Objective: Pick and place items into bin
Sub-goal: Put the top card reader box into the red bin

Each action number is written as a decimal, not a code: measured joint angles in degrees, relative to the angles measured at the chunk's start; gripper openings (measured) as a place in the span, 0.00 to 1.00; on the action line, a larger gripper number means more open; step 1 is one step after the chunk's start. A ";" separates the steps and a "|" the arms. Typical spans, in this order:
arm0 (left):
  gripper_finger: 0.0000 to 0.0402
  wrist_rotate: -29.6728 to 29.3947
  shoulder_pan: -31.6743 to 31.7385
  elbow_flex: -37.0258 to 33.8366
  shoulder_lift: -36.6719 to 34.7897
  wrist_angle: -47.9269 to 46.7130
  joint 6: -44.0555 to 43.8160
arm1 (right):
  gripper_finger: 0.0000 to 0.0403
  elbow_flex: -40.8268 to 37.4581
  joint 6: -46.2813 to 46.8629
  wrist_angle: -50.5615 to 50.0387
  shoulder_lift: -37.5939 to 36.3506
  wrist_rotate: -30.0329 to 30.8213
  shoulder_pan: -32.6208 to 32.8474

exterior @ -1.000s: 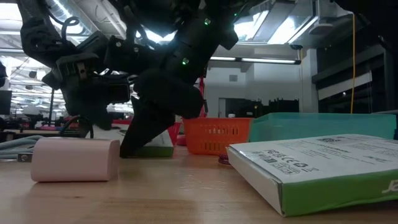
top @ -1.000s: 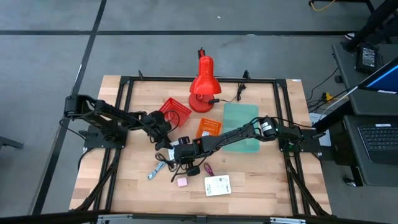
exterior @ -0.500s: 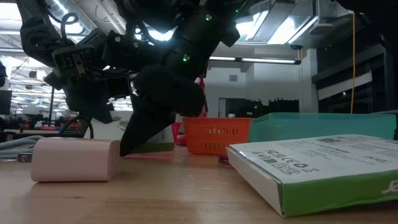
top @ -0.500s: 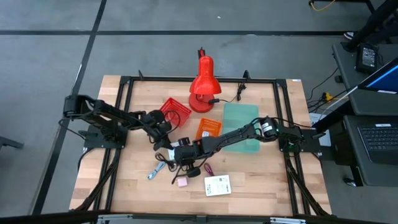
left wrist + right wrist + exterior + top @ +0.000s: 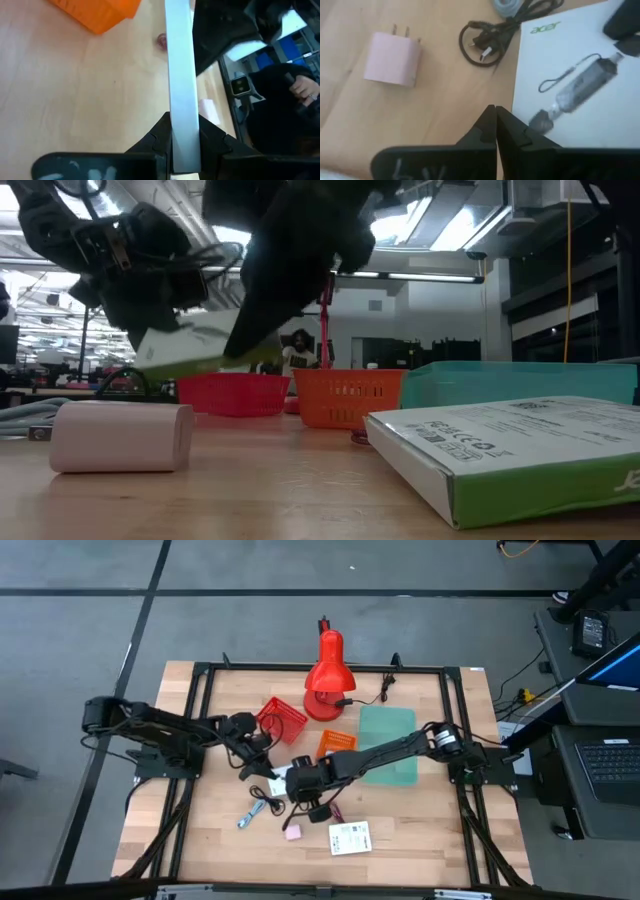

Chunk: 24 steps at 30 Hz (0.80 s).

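Left hand (image 5: 185, 150): clamped on a flat white box (image 5: 181, 75), lifted clear of the worktop (image 5: 200, 830), near the red basket (image 5: 283, 718).
Right hand (image 5: 495, 132): fingers pressed together, holding nothing, low above the pink plug cube (image 5: 392, 59), the coiled black cable (image 5: 492, 37) and the white printed box (image 5: 575, 90).
Teal bin (image 5: 388, 745): beside the orange basket (image 5: 336, 745).

Red desk lamp (image 5: 326, 680) at table's (image 5: 420, 840) far edge, laptop (image 5: 610, 765) beside table
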 joint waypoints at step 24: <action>0.11 -4.85 2.33 0.04 -21.72 -20.64 6.03 | 0.00 -33.36 5.18 33.17 -22.39 6.73 -0.06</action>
